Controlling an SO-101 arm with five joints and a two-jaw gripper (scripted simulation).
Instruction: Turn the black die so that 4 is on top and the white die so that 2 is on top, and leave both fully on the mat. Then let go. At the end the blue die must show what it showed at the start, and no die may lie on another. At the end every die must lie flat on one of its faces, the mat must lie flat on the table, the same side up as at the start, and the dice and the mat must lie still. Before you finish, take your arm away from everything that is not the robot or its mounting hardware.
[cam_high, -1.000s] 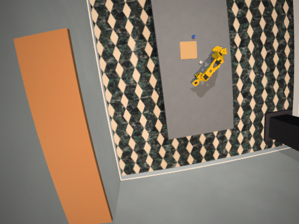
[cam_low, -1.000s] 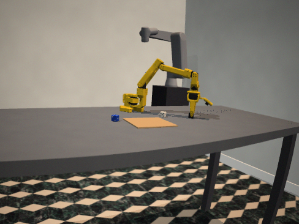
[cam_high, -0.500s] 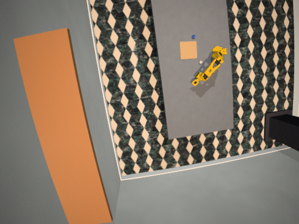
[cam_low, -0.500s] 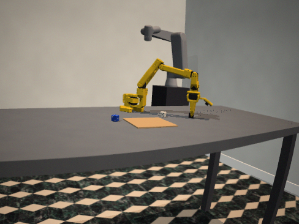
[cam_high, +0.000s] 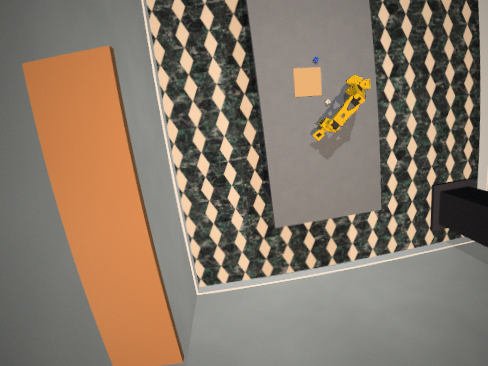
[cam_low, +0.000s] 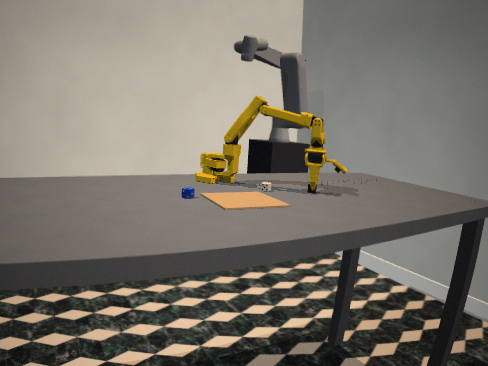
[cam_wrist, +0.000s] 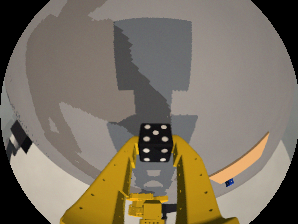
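Observation:
My gripper (cam_low: 312, 189) (cam_wrist: 155, 144) is shut on the black die (cam_wrist: 155, 133), low at the table top. In the wrist view the die sits between the fingertips, its 5 face upper in the picture and its 4 face lower. The black die is off the mat. The white die (cam_high: 327, 102) (cam_low: 266, 186) lies on the table just off a corner of the orange mat (cam_high: 307, 82) (cam_low: 245, 200) (cam_wrist: 250, 160); its top number is too small to read. The blue die (cam_high: 316, 60) (cam_low: 188, 192) (cam_wrist: 229, 182) lies on the table beside the mat.
The grey table (cam_high: 320, 185) (cam_low: 125, 225) carries the arm, whose base stands near one long edge. The mat lies flat, with no die on it. The white die lies between the mat and the arm. A grey robot arm (cam_low: 292, 85) stands behind the table.

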